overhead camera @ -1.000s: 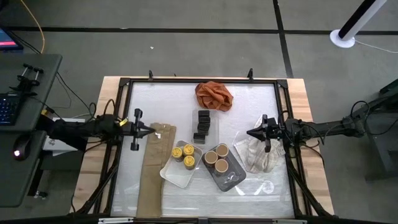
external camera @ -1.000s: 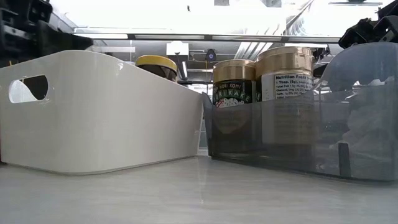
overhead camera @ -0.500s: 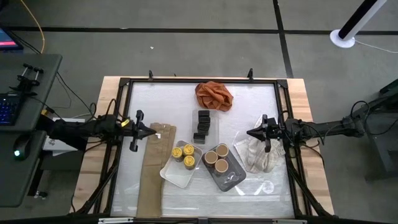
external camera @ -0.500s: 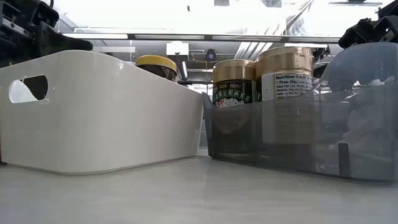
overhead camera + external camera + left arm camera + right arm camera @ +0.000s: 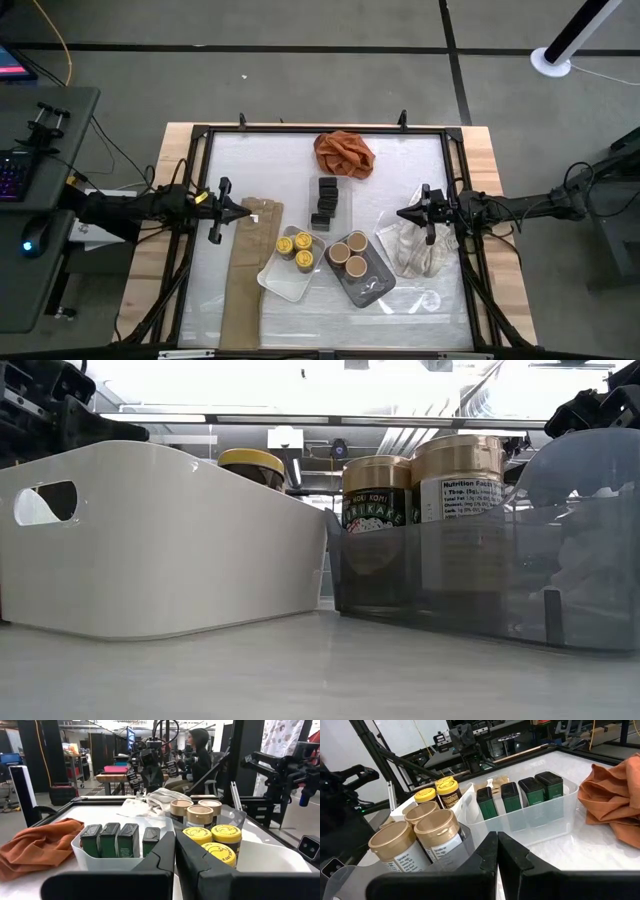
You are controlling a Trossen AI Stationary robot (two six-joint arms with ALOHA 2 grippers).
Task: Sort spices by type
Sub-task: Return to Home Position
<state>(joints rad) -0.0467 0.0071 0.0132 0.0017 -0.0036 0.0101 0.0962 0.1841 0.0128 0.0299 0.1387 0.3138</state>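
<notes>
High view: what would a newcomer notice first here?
Three trays clustered mid-table, each holding one kind: yellow-lidded jars in the white tray, tan-lidded jars in the grey tray, black boxes in the clear tray farther back. An orange cloth lies near the far edge; the left tool and right tool wait shut at either side, holding nothing.

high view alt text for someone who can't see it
Seen from above, three yellow-lidded jars sit in a white tray beside three tan-lidded jars in a grey tray, black boxes and an orange cloth behind them. The left pincer and right pincer rest shut at either side.
</notes>
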